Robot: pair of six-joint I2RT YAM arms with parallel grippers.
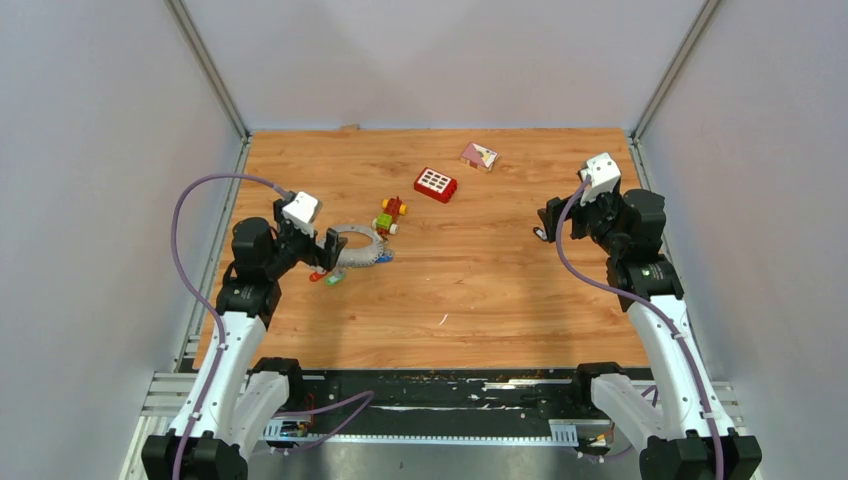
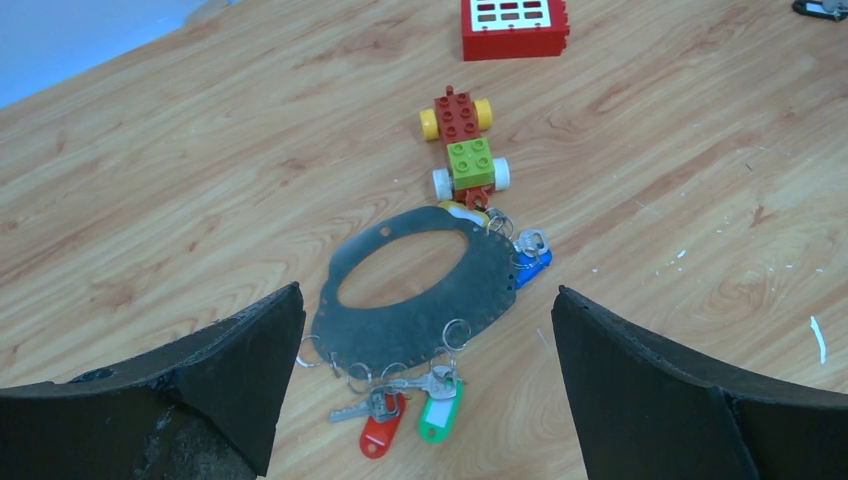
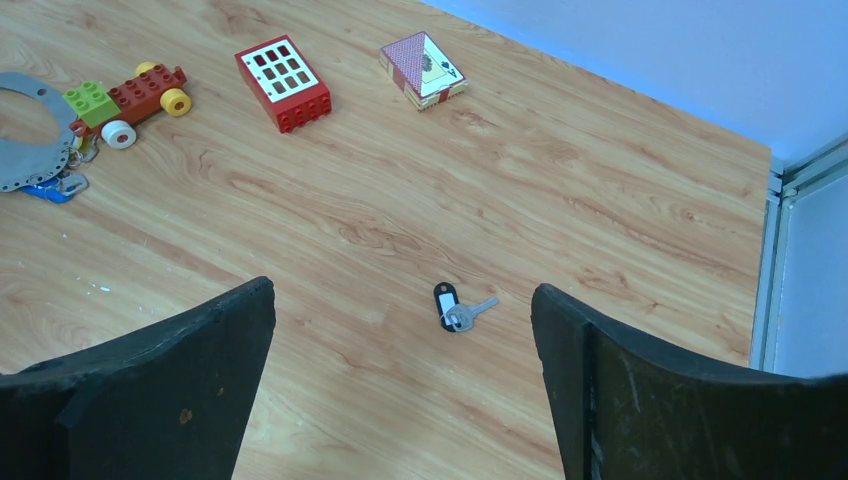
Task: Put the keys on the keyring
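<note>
1. Here, the right claw [image 3: 402, 290] is hanging released over the table [image 3: 600, 200], jaws spread wide and gripping nothing. Collecting the stray black-tagged key [image 3: 452, 305] is looking like the step in hand. Doing it well is likely coming down to descending straight, centring the jaws on the plastic tag rather than the thin blade, and pinching low. The key is lying flat, so a shallow grip is risking a slip.
2. That key is lying below and just ahead of the right claw, inside the span of its fingers and nearer its right one.
3. The left claw [image 1: 322, 248] is also standing open and empty. The keyring [image 2: 480, 290] is lying flat directly beneath and just ahead of its jaws, with red-, green- and blue-tagged keys [image 2: 438, 415] already hanging from small loops on its rim.
4. A block toy [image 2: 465, 150] is sitting just beyond the ring from the left claw, with a red brick [image 2: 514, 25] farther on. Neither is blocking either claw.
</note>
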